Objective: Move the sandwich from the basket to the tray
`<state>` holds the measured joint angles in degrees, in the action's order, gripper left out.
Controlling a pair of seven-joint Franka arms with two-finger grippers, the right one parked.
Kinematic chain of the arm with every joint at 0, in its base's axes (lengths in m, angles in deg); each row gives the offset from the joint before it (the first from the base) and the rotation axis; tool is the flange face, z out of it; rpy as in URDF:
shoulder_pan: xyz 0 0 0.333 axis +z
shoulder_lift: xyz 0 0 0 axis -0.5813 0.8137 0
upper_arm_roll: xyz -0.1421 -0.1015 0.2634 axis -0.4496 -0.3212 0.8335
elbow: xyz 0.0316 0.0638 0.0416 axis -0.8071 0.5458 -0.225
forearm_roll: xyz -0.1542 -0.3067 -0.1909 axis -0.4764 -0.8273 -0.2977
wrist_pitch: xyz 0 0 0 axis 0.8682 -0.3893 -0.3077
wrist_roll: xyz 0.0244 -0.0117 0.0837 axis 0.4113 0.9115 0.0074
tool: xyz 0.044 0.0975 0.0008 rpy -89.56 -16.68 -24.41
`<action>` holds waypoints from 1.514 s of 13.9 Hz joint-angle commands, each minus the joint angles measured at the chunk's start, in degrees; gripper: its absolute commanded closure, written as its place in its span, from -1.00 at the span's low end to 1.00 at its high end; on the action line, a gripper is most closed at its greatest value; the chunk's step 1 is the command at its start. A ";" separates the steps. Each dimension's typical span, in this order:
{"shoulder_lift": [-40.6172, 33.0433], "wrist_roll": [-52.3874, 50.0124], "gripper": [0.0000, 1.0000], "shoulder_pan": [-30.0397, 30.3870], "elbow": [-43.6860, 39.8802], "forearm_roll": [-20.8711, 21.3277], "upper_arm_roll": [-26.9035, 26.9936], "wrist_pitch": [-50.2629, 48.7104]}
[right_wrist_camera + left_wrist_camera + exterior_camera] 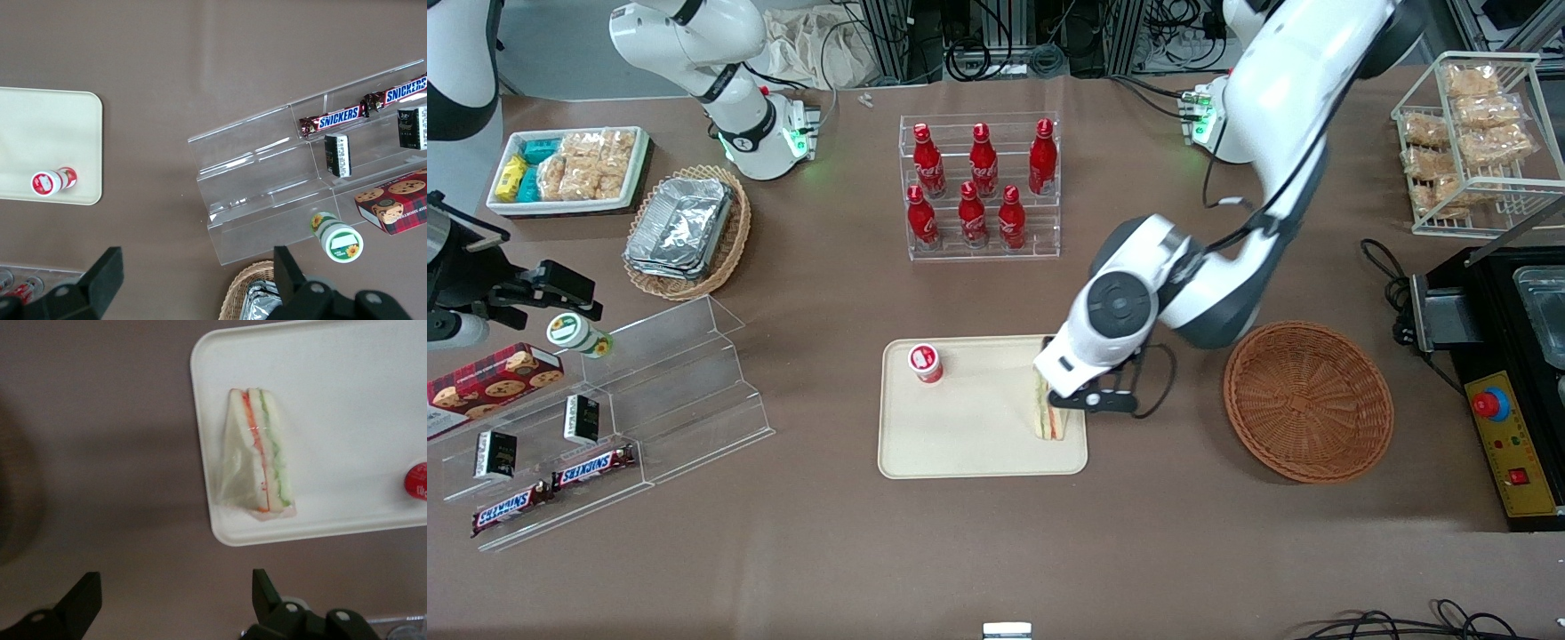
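Note:
The sandwich (1043,416) (259,453), a wrapped white wedge with orange and green layers, stands on edge on the cream tray (978,449) (333,380), close to the tray's rim nearest the basket. My left gripper (175,597) is open and hovers above the brown table just off the tray's edge, apart from the sandwich, with nothing between its fingers (267,592). In the front view the white wrist covers the gripper and the sandwich's upper part. The round reddish-brown basket (1307,400) sits beside the tray toward the working arm's end, with nothing in it.
A small red-capped bottle (926,363) (417,480) stands on the tray. A rack of red cola bottles (981,187) is farther from the camera. A clear stepped shelf (605,418) and a tan basket of foil trays (689,233) lie toward the parked arm's end.

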<state>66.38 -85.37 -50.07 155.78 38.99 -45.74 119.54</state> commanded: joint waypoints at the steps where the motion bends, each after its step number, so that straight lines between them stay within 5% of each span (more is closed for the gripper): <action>1: -7.06 6.66 -1.00 5.37 -1.64 -2.52 0.08 -10.92; 6: -17.08 10.02 -1.00 14.51 -3.95 -1.55 0.44 -22.55; 15: -21.40 10.72 -1.00 22.08 -3.95 0.21 1.49 -22.04; 21: -28.25 28.03 -1.00 15.75 0.70 -4.01 19.41 -21.07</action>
<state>42.62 -60.50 -32.77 151.92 36.56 -29.88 97.23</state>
